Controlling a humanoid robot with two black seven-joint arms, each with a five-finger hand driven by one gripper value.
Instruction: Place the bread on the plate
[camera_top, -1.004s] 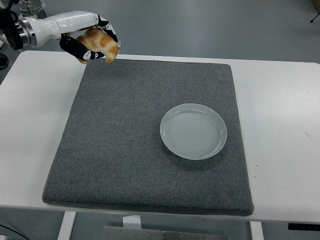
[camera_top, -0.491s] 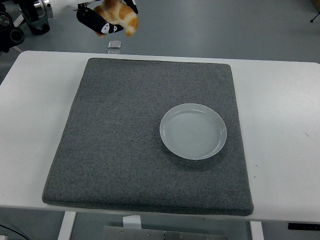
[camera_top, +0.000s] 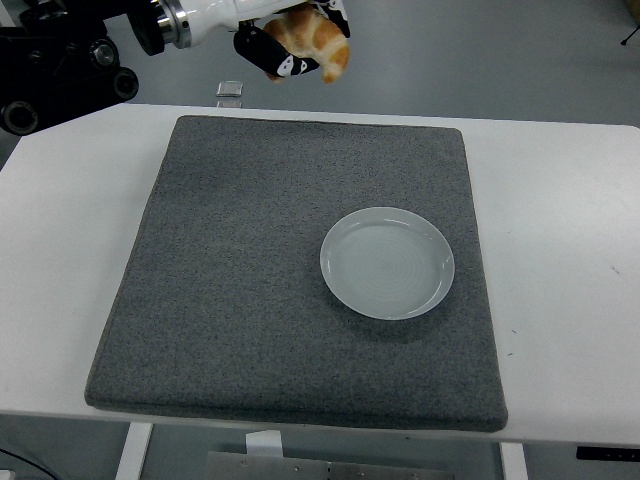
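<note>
My left hand (camera_top: 290, 45) comes in from the upper left and is shut on a golden-brown piece of bread (camera_top: 315, 40), holding it high above the far edge of the grey mat (camera_top: 230, 280). A white round plate (camera_top: 387, 262) lies empty on the right half of the mat, well below and to the right of the hand. The right arm is out of view.
The mat covers most of the white table (camera_top: 560, 200). A small clear object (camera_top: 230, 90) lies on the floor beyond the table's far edge. The left arm's black base (camera_top: 60, 70) fills the top-left corner.
My left hand has risen and moved to the right with the bread, from over the mat's far left corner to above the middle of its far edge. The plate has not moved.
</note>
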